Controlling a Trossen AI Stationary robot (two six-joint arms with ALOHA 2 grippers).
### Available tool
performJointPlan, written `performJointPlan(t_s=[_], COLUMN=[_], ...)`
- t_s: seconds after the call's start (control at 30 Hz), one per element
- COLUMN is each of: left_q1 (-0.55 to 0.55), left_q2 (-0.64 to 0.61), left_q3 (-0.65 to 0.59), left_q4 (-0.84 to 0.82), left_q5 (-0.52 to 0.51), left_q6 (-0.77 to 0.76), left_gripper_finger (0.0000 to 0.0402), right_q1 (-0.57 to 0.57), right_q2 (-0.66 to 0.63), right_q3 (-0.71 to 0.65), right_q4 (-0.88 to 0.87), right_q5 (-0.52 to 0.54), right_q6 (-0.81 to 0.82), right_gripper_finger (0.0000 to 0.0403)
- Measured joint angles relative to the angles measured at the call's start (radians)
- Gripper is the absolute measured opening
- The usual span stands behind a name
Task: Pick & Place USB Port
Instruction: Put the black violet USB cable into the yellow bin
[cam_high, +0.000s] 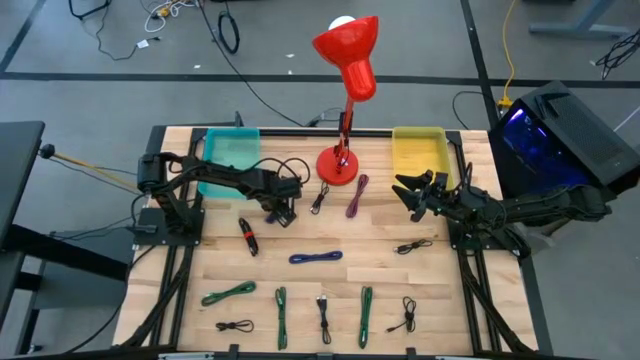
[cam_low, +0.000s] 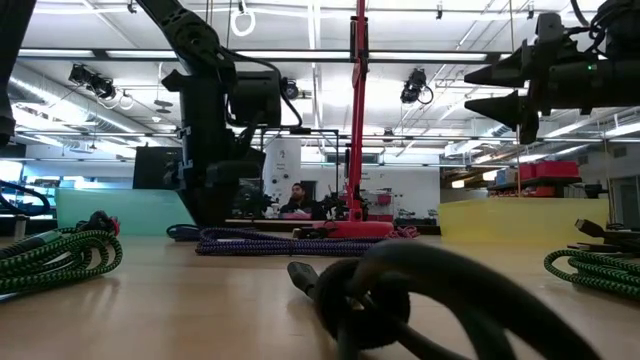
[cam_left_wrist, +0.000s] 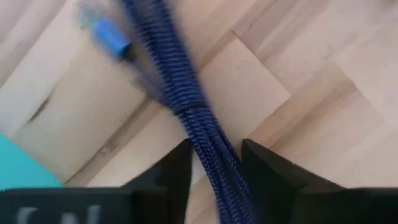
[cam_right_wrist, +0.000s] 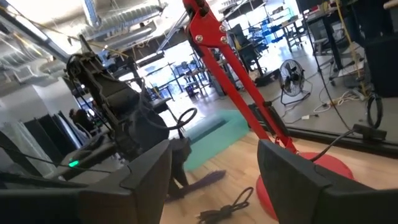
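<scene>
My left gripper (cam_high: 281, 212) stands over the table's middle left, pointing down. In the left wrist view it (cam_left_wrist: 216, 163) is still closing on a dark blue braided cable bundle (cam_left_wrist: 186, 106), whose blue plug (cam_left_wrist: 107, 32) shows beyond the fingers over the wood. My right gripper (cam_high: 411, 194) is open and held high near the yellow bin (cam_high: 420, 148). It also shows in the low view (cam_low: 503, 89) and in its own wrist view (cam_right_wrist: 214, 186), touching nothing. My left gripper has the dark blue cable bundle between its two closing fingers (cam_left_wrist: 169, 171), at a stretch (cam_left_wrist: 214, 155) short of the tied middle. The fingers come from above and lie across the bundle. The rest runs out ahead of the fingers toward the plug; whether it rests on the wood I cannot tell.
A red desk lamp (cam_high: 340, 165) stands at the far middle, with a teal bin (cam_high: 232, 150) to its left. Several coiled cables lie about: red-black (cam_high: 247, 237), blue (cam_high: 315, 257), purple (cam_high: 357, 195), green (cam_high: 229, 293) and black (cam_high: 414, 245). Bare wood lies between them.
</scene>
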Motion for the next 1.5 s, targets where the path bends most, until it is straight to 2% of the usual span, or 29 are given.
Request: performJointPlan(t_s=[0.1, 0.17, 0.4, 0.63, 0.77, 0.87, 0.97, 1.23, 1.5], left_q1=[-0.001, 0.0, -0.005, -0.058, -0.114, -0.159, -0.2, -0.233, -0.206], left_q2=[-0.001, -0.003, -0.012, -0.05, -0.071, -0.082, -0.1, -0.104, -0.104], left_q3=[0.0, 0.001, 0.034, 0.246, 0.369, 0.433, 0.46, 0.459, 0.459], left_q4=[0.012, 0.018, 0.041, 0.025, 0.051, 0.072, 0.158, 0.261, 0.388], left_q5=[0.003, -0.009, -0.012, -0.037, -0.058, -0.065, -0.062, -0.059, -0.073], left_q6=[0.022, 0.022, 0.057, 0.171, 0.266, 0.345, 0.395, 0.447, 0.468], left_gripper_finger=[0.0046, 0.002, 0.0017, 0.0016, 0.0015, 0.0015, 0.0015, 0.0015, 0.0015], right_q1=[0.0, 0.0, 0.0, 0.0, 0.001, 0.002, 0.017, 0.085, 0.115], right_q2=[0.0, 0.0, 0.0, 0.012, 0.03, 0.055, 0.094, 0.31, 0.547], right_q3=[0.0, 0.0, 0.0, 0.0, 0.0, 0.0, 0.034, 0.253, 0.434], right_q4=[-0.001, -0.002, -0.019, -0.039, -0.03, 0.042, 0.111, 0.086, 0.088], right_q5=[0.021, 0.035, 0.026, 0.022, -0.056, -0.105, -0.107, -0.108, -0.107], right_q6=[-0.016, -0.011, 0.013, 0.064, 0.1, 0.102, 0.07, -0.098, -0.173], right_gripper_finger=[0.0241, 0.0241, 0.0241, 0.0241, 0.0241, 0.0241, 0.0241, 0.0241, 0.0241])
